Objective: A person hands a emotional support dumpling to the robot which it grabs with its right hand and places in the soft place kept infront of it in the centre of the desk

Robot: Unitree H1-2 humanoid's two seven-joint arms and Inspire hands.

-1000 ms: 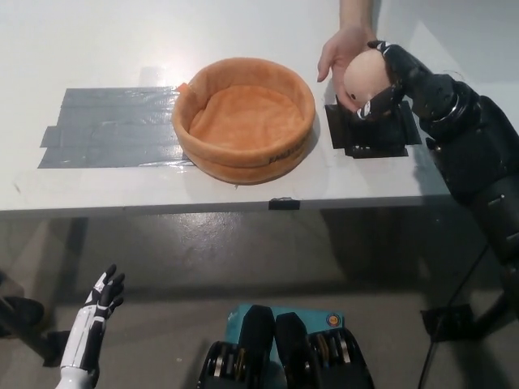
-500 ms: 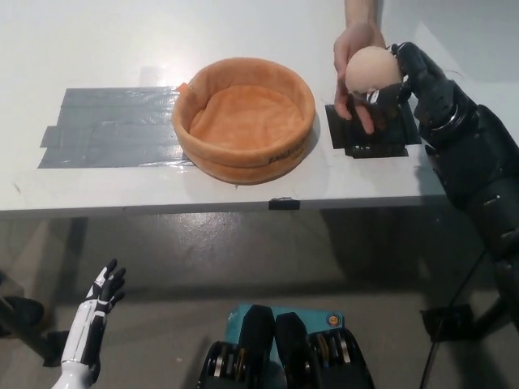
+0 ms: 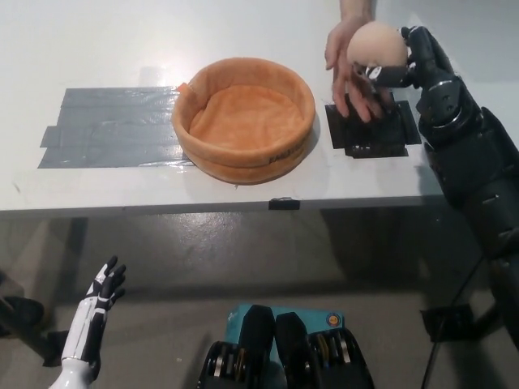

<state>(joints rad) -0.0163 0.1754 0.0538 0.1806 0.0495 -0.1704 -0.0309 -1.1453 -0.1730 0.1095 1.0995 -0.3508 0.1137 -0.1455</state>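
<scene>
Smooth, round peach-coloured plush dumpling (image 3: 375,44) sits wrapped in the black right hand (image 3: 403,65) above black tape patches (image 3: 369,130), against a person's open hand (image 3: 350,77). Plush orange round bed (image 3: 243,117) with a small unreadable label sits mid-desk beside grey tape (image 3: 109,128); the white left hand (image 3: 96,312) hangs low, fingers spread.

We list a pale peach dumpling (image 3: 375,44) against the black right hand (image 3: 413,63), and an orange plush basket (image 3: 243,118) of one plain tone on a white desk (image 3: 97,49). We also note grey tape patches (image 3: 109,127), a black tape patch (image 3: 369,130), and the white left hand (image 3: 93,312) with black fingertips.
</scene>
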